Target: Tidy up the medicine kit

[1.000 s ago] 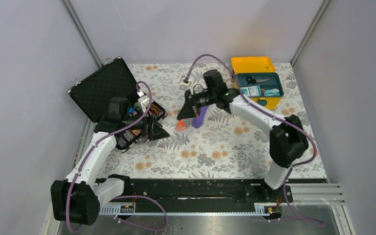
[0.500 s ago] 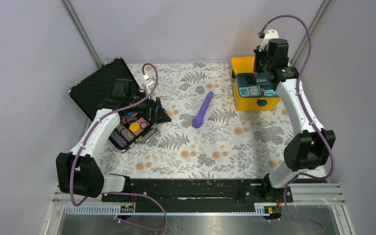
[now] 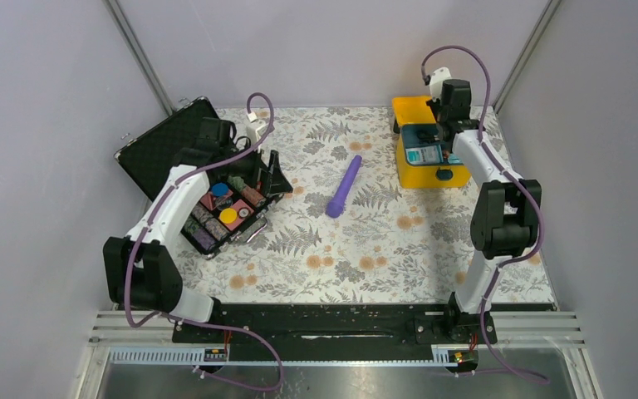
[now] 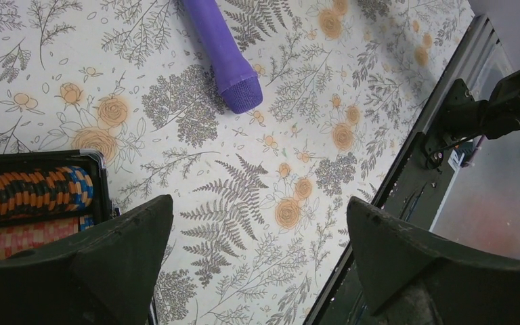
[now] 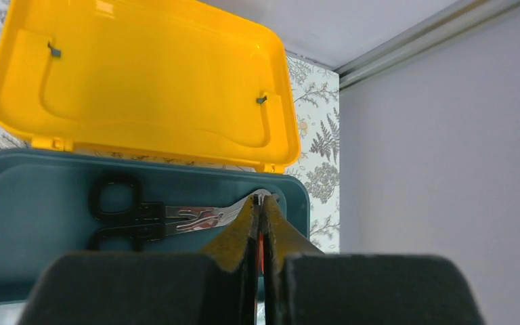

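Your right jaws are pressed together over the medicine kit (image 3: 419, 176), your left jaws spread; it looks stiff, light plastic, so hold its rim.

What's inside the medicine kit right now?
The medicine kit holds black-handled scissors in its teal tray. The top view shows a white-and-teal packet nearer the front. The right gripper, pinching a red sliver, covers part of the tray; anything below the tray is hidden.

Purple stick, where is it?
In the top view the purple stick lies near the middle of the flowery table, between the black case on the left and the yellow box on the right.
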